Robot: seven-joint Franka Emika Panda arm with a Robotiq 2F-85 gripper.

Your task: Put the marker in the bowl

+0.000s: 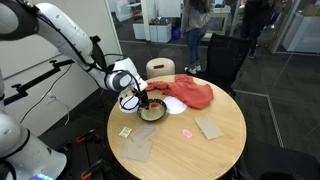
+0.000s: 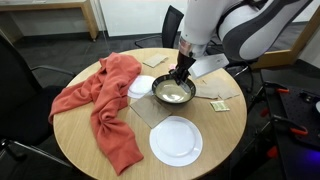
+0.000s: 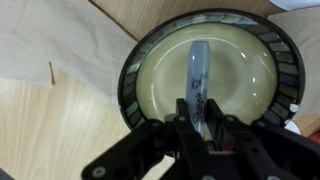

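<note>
The bowl (image 3: 160, 80) has a black rim and a pale tan inside; it sits on the round wooden table in both exterior views (image 1: 152, 113) (image 2: 173, 93). My gripper (image 3: 197, 118) hangs right over the bowl and is shut on a grey marker (image 3: 197, 72), whose free end points out over the bowl's inside. In the exterior views the gripper (image 1: 146, 102) (image 2: 181, 76) reaches down into the bowl; the marker is too small to make out there.
A red cloth (image 2: 100, 100) (image 1: 190, 92) lies draped beside the bowl. A white plate (image 2: 176, 140) lies near the table edge, another (image 2: 140, 86) is partly under the cloth. Tan paper pieces (image 1: 209, 127) (image 1: 137, 147) and small notes (image 1: 125, 131) lie about. Chairs stand round the table.
</note>
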